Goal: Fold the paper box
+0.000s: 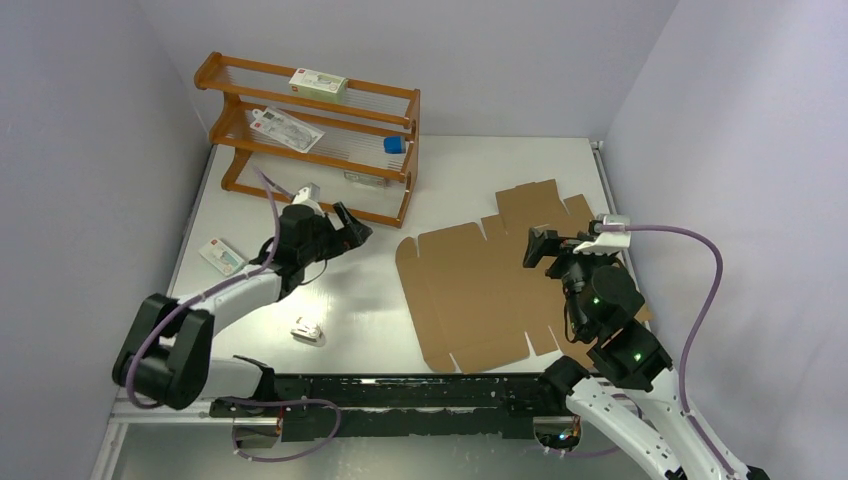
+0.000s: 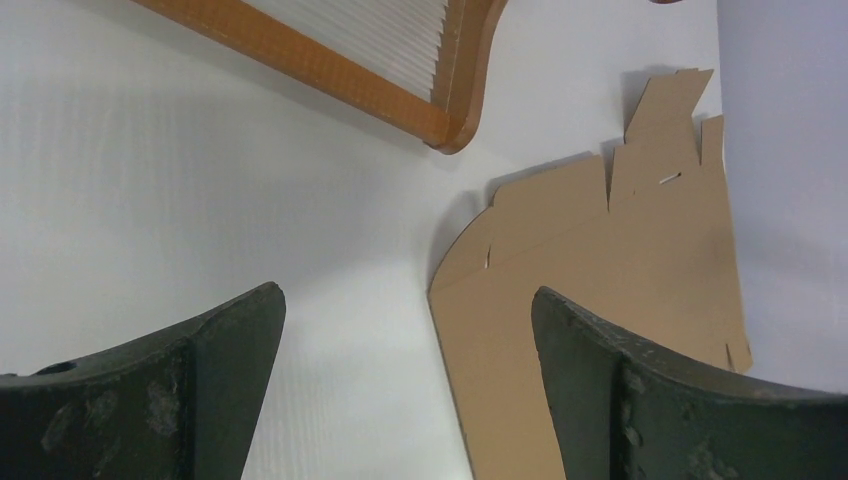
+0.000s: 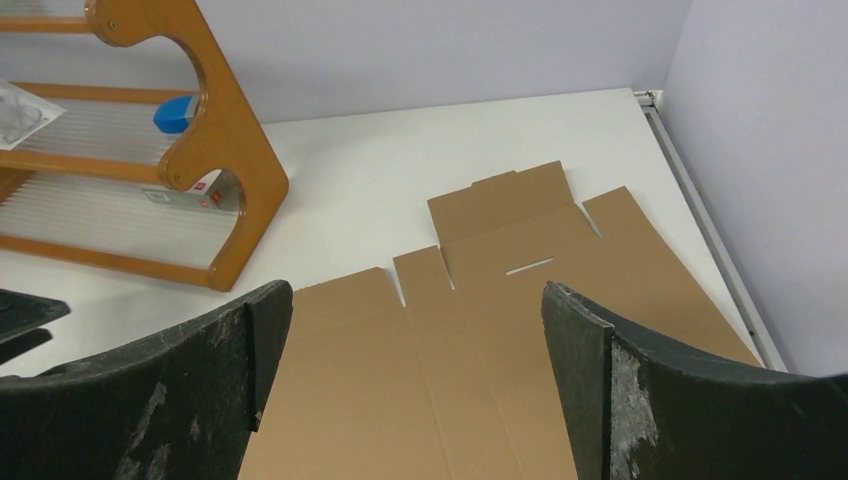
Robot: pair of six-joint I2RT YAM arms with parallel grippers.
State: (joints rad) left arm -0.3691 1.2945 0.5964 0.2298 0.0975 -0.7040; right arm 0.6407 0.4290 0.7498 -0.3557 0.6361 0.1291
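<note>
The paper box point(image 1: 480, 285) is a flat brown die-cut cardboard sheet with flaps and slits, lying unfolded right of the table's middle. My left gripper point(image 1: 350, 228) hovers open to the left of the sheet, near the rack's foot; in the left wrist view the paper box point(image 2: 600, 270) lies ahead and to the right of the left gripper point(image 2: 408, 310), which holds nothing. My right gripper point(image 1: 545, 245) stands open above the sheet's right half. From the right wrist, the paper box point(image 3: 480, 340) fills the space below the right gripper point(image 3: 418, 310), whose jaws are wide apart.
An orange-brown wooden rack point(image 1: 310, 135) with small cartons and a packet stands at the back left. A small white carton point(image 1: 222, 256) lies at the left edge and another point(image 1: 307, 329) near the front. Walls close in on the left, back and right.
</note>
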